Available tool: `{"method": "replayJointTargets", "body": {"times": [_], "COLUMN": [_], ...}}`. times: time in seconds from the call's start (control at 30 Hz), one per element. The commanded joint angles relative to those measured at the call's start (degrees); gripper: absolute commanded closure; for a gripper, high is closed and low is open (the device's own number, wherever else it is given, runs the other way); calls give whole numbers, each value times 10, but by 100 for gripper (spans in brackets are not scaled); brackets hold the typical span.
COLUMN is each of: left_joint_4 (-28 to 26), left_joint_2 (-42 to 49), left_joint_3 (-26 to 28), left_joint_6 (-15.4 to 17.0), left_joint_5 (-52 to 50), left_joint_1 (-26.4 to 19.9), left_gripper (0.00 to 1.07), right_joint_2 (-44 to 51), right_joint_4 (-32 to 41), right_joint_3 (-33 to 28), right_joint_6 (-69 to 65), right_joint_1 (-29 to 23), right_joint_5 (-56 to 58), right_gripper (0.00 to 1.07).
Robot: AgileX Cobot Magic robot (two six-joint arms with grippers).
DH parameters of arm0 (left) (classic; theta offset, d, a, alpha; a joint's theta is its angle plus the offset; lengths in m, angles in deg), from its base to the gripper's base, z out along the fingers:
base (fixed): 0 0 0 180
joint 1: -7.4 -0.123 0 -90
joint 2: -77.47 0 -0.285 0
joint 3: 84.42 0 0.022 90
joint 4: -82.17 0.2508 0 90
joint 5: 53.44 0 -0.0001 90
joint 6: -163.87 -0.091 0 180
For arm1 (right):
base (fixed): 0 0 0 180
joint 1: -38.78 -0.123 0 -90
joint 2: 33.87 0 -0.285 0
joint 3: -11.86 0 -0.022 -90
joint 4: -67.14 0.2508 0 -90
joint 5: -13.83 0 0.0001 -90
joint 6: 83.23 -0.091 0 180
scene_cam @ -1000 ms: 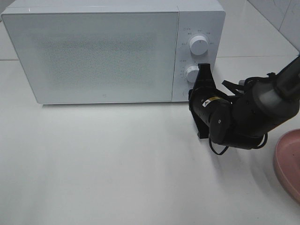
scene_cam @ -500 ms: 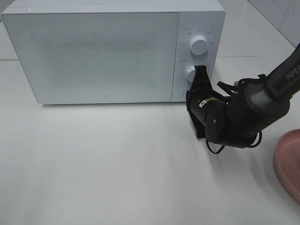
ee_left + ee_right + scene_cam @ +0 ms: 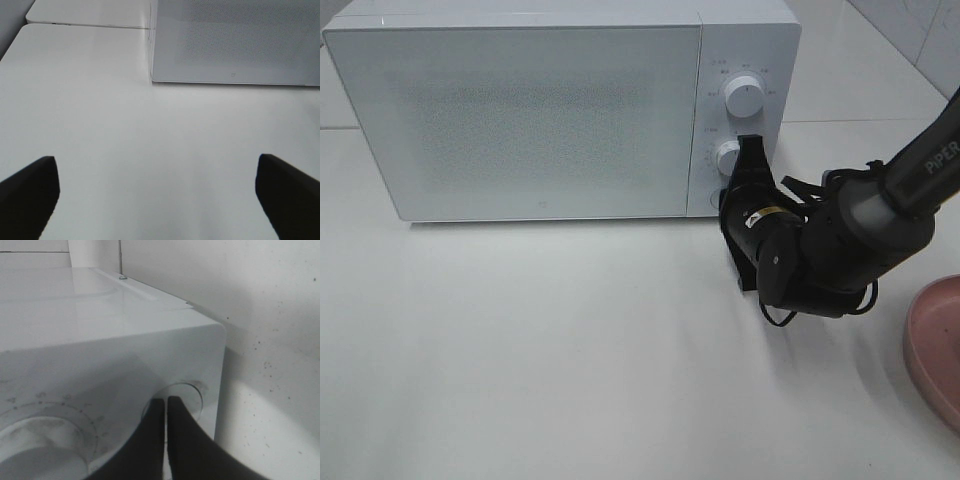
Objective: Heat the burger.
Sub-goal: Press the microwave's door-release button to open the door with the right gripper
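I have the right tool (image 3: 750,150) pinched shut at the microwave (image 3: 540,110) panel; the burger shows in none of my views.
I count one microwave with its door closed, two white knobs, upper (image 3: 745,97) and lower (image 3: 728,157), one round button (image 3: 186,396) just behind the shut tips, and one pink plate (image 3: 935,350) at the worktop's (image 3: 570,350) right edge, partly out of frame. My left tool (image 3: 155,159) hangs spread wide over bare surface, holding nothing. The worktop is glossy white, and pale tiles show beyond its far right corner.
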Motion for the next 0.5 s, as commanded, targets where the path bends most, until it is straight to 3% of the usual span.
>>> {"method": "replayJointTargets", "body": {"times": [0.03,0.5], "left_joint_4": [-4,-4], "left_joint_2": [10,10], "left_joint_3": [-2,-2], "left_joint_6": [-2,-2], "left_joint_5": [2,2], "left_joint_1": [-1,-1], "left_gripper": [7,7], "right_joint_2": [-1,-3], "right_joint_4": [-1,22], "right_joint_3": [11,36], "right_joint_6": [10,29], "right_joint_1": [2,2], "right_joint_5": [-15,-53], "right_gripper": [107,107]}}
